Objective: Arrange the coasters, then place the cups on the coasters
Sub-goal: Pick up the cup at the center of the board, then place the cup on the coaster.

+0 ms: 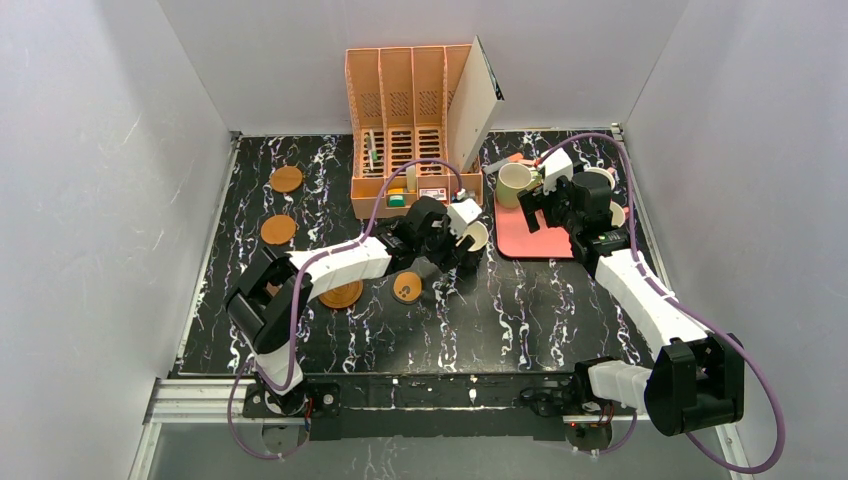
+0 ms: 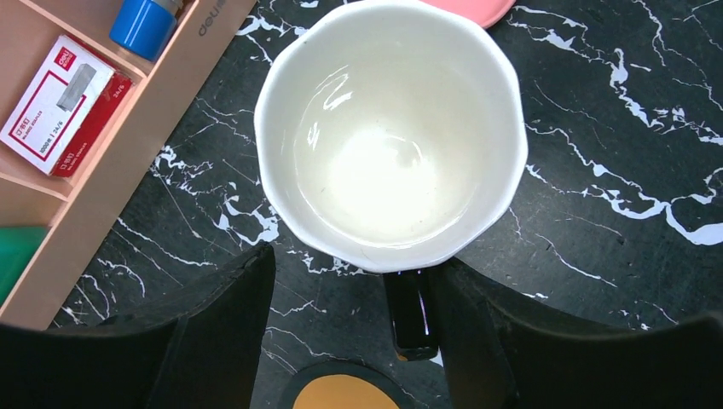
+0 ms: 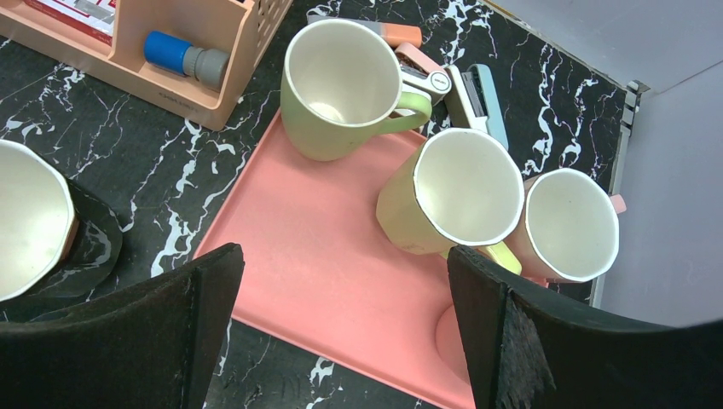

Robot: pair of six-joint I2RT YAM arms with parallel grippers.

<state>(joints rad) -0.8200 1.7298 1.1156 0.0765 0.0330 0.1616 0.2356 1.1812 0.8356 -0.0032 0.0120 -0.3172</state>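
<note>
The organizer [image 2: 141, 119] stood just beside the black cup [image 2: 392, 136], whose handle lay between the parted fingers [image 2: 222, 324] of the left hand [image 2: 358, 266]. Right of the organizer, the right hand [image 3: 343, 254] gaped wide over the tray [image 3: 281, 213].

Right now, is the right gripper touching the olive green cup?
Apart. The right wrist view shows bare pink tray between the olive green cup and the open right gripper.

Black cup [image 2: 390, 136] upright mid-table, olive cup [image 3: 341, 89], yellow cup [image 3: 448, 200], pink cup [image 3: 569, 226] grouped right, five coasters [image 1: 286, 179] spread left
</note>
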